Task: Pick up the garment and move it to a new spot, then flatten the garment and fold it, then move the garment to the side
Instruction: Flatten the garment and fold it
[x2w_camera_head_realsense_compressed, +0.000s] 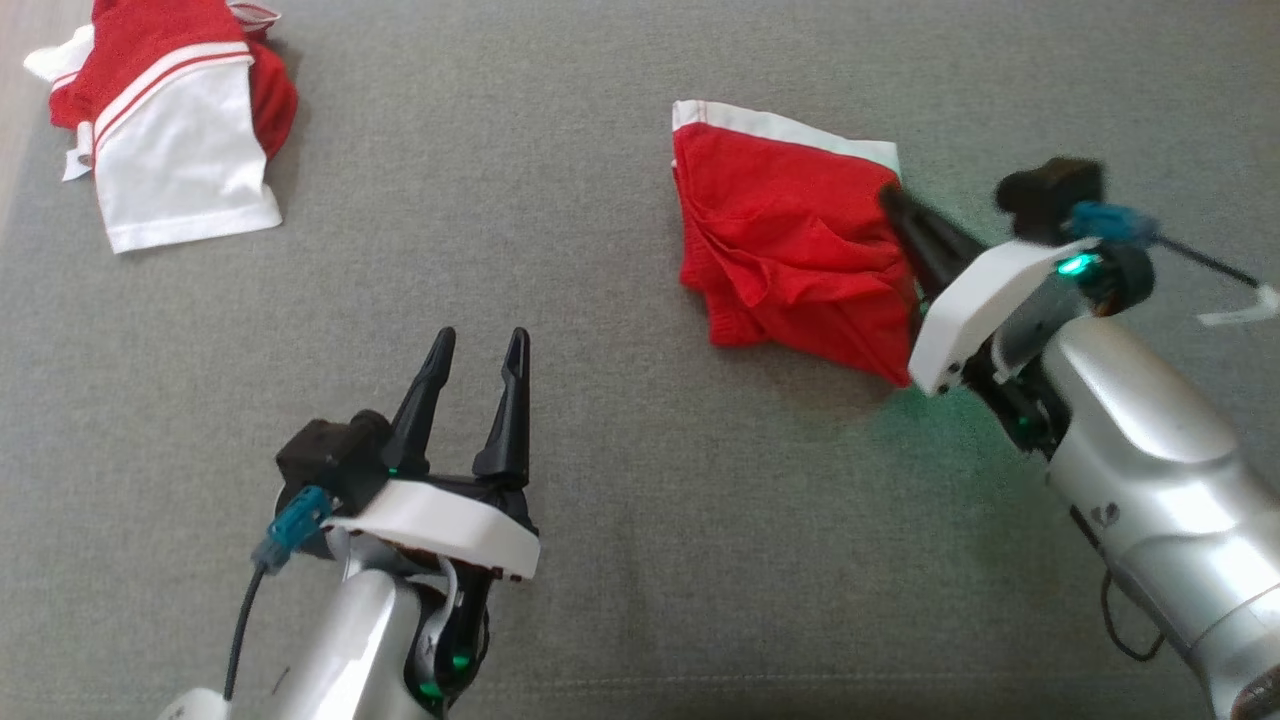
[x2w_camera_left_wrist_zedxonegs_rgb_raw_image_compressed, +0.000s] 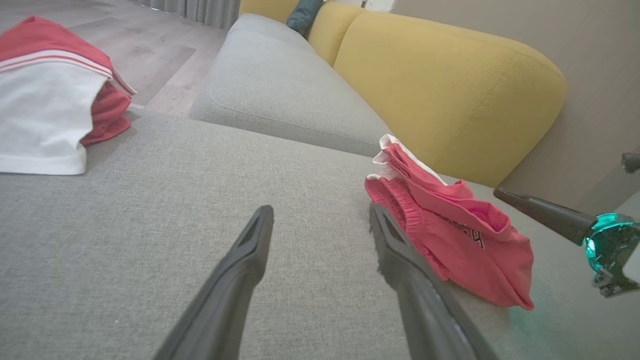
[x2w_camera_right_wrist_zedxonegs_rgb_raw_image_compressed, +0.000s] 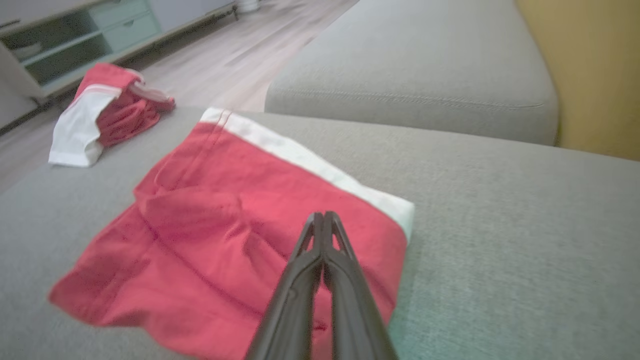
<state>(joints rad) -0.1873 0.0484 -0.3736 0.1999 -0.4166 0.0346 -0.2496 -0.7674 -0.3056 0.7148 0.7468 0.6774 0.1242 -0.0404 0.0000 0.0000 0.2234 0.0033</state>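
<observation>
Progress: white-banded red fabric shorts (x2w_camera_head_realsense_compressed: 790, 250) lie folded, 1 o'clock | left, likely: moving aside | right end effector (x2w_camera_head_realsense_compressed: 889, 193) pressed closed at their 3 o'clock edge | left end effector (x2w_camera_head_realsense_compressed: 481, 337) spread wide, empty

Home living room: grey sofa (x2w_camera_left_wrist_zedxonegs_rgb_raw_image_compressed: 150, 225), yellow back cushions (x2w_camera_left_wrist_zedxonegs_rgb_raw_image_compressed: 450, 90), wooden floor (x2w_camera_left_wrist_zedxonegs_rgb_raw_image_compressed: 150, 55), low cabinet (x2w_camera_right_wrist_zedxonegs_rgb_raw_image_compressed: 75, 45).

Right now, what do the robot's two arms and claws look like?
The left claw and right claw each have two long, dark, tapering fingers rising from a curved white wrist cover. The forearms are glossy silver, with small green lights near the wrist. A black camera block sits at each wrist, and a blue connector feeds a black cable.
</observation>
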